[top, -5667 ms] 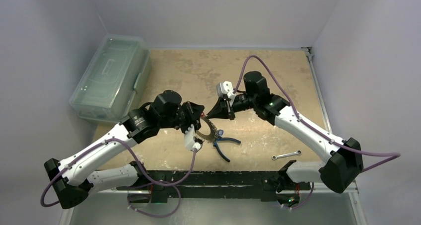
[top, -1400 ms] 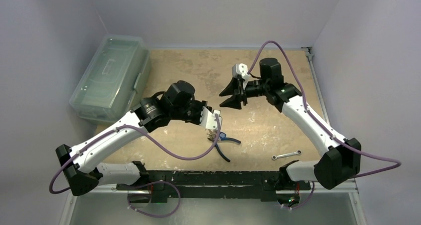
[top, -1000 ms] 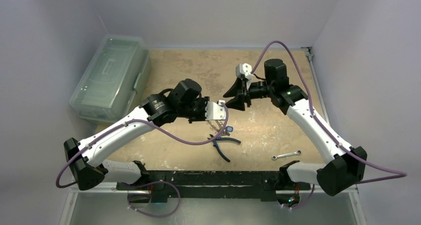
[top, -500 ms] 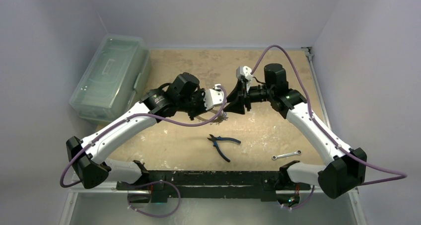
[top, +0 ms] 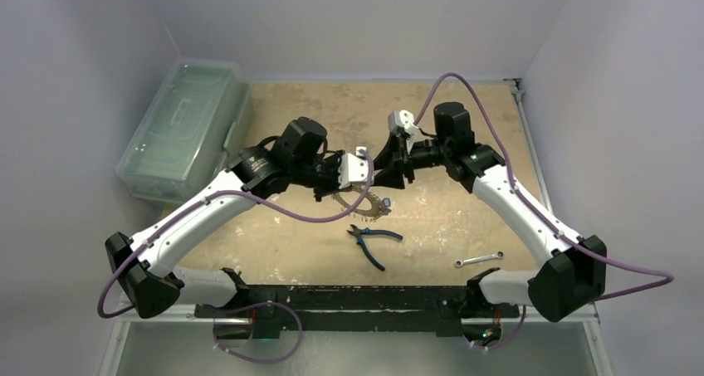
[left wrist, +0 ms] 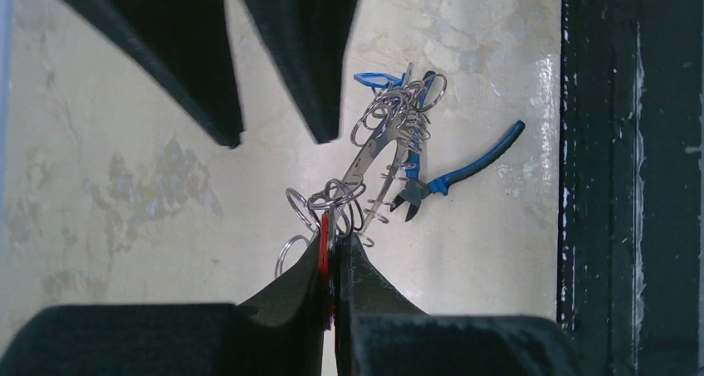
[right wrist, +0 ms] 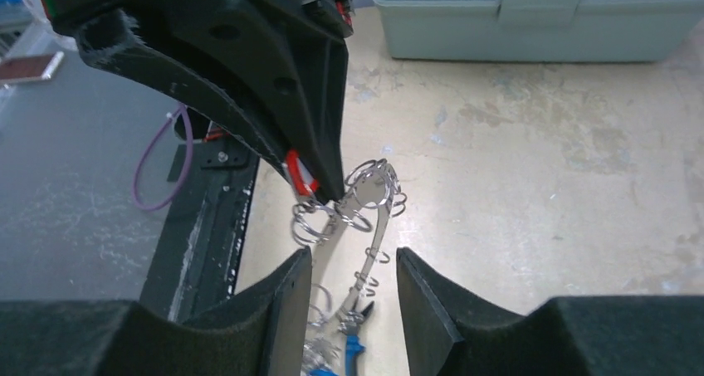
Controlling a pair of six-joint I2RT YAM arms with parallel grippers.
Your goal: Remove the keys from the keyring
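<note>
The keyring (right wrist: 371,231) shows as an oval in the top view, so its loop can be traced. The keys (left wrist: 397,110) tangle with small rings and cannot be counted. The red tag (left wrist: 324,233) is mostly buried between the fingers of the left gripper (left wrist: 332,245), which are pressed together on it. The bunch hangs from that pinch above the table (top: 315,110).

The right gripper (right wrist: 353,264) faces it from 3 o'clock in the top view, with its fingers (right wrist: 282,297) spread and nothing held. In its own view the keyring lies in the gap between them. Whether they touch it I cannot tell.

Pliers (top: 375,237) lie at 6 o'clock from the bunch and a wrench (top: 480,260) at 4 o'clock, near the black rail (top: 349,297). A box (top: 184,127) lines the edge at 9 o'clock. Bare tabletop runs toward 12.
</note>
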